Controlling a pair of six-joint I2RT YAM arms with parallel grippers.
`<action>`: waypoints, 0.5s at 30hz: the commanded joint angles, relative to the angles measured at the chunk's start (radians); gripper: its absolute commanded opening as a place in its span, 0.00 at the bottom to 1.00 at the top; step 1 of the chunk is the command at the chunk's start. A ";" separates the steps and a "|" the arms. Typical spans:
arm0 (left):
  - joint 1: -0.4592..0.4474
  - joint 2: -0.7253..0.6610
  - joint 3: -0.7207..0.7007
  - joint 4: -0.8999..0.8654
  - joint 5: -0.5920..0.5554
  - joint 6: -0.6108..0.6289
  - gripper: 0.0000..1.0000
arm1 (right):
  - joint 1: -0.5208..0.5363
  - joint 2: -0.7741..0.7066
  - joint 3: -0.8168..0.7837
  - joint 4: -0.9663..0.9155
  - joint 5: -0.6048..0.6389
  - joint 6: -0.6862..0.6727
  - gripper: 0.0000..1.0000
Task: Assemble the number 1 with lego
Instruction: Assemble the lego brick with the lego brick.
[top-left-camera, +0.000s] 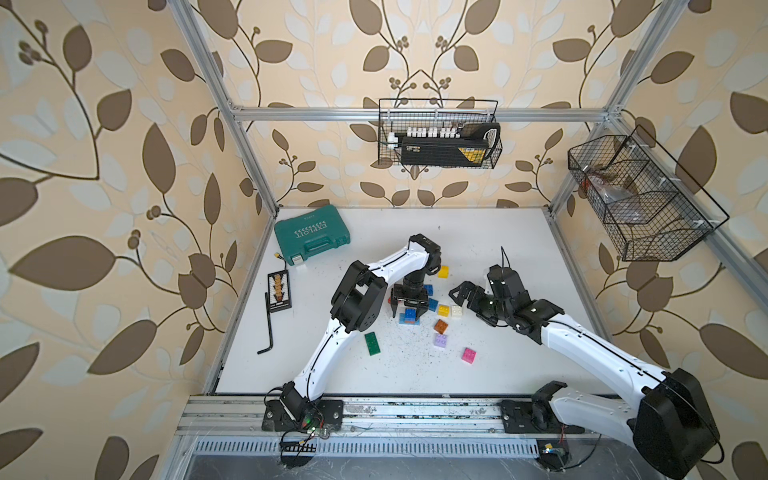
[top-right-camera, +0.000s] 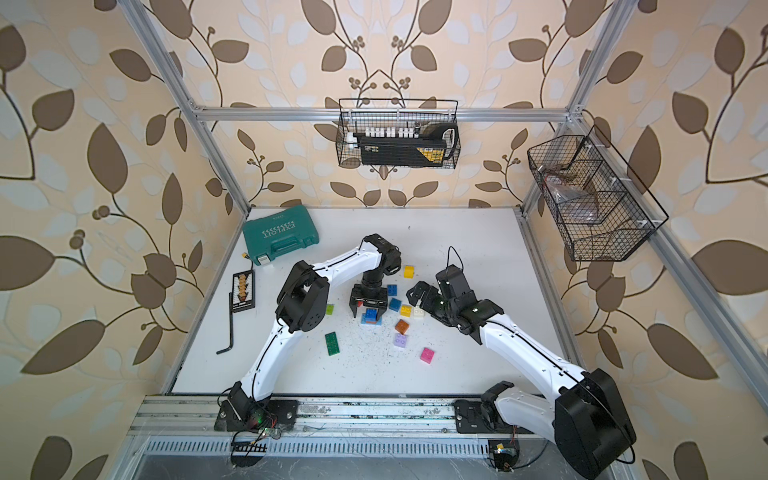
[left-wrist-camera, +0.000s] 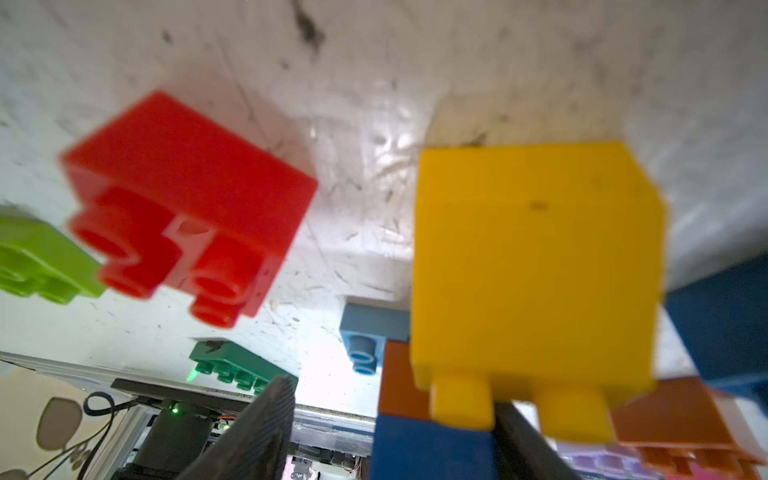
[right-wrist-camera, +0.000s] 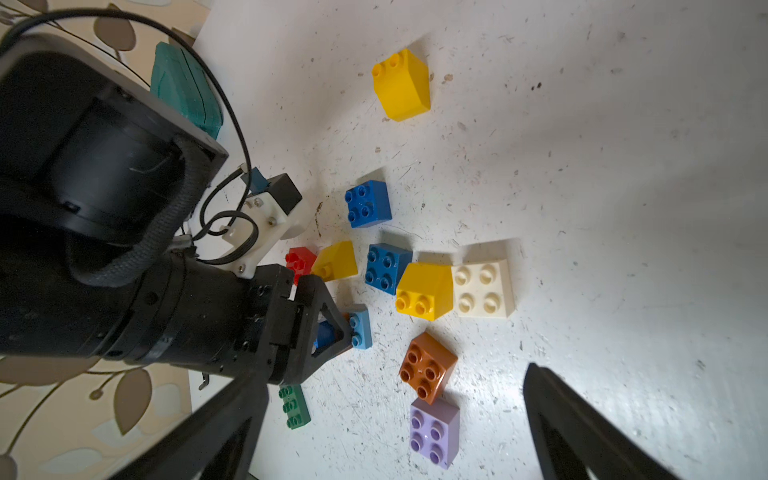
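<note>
Left gripper (top-left-camera: 409, 309) hangs straight over the lego stack (top-left-camera: 405, 320) mid-table, fingers parted either side of it. Right gripper (top-left-camera: 457, 296), fingers spread wide and empty, sits just behind the loose yellow brick (top-left-camera: 443, 310) and white brick (top-left-camera: 456, 311), so it looks the nearer arm there.

Teal case (top-left-camera: 311, 235) flat on the table (top-left-camera: 498, 232), bit rack (top-left-camera: 279, 291) just before it, hex key (top-left-camera: 269, 324) nearer still, wire baskets (top-left-camera: 440, 133) above.

Left end effector (top-right-camera: 367, 311) straddles the lego stack (top-right-camera: 368, 320), jaws seemingly parted.
</note>
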 joint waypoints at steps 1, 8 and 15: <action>0.008 0.002 0.010 -0.035 -0.105 -0.043 0.76 | -0.005 -0.014 -0.015 0.013 -0.018 -0.010 1.00; 0.008 -0.078 0.081 -0.051 -0.082 -0.068 0.78 | -0.005 -0.014 -0.006 -0.011 0.003 -0.007 0.99; 0.008 -0.225 0.050 -0.037 -0.079 -0.095 0.78 | -0.005 0.040 0.051 -0.095 0.013 -0.011 0.99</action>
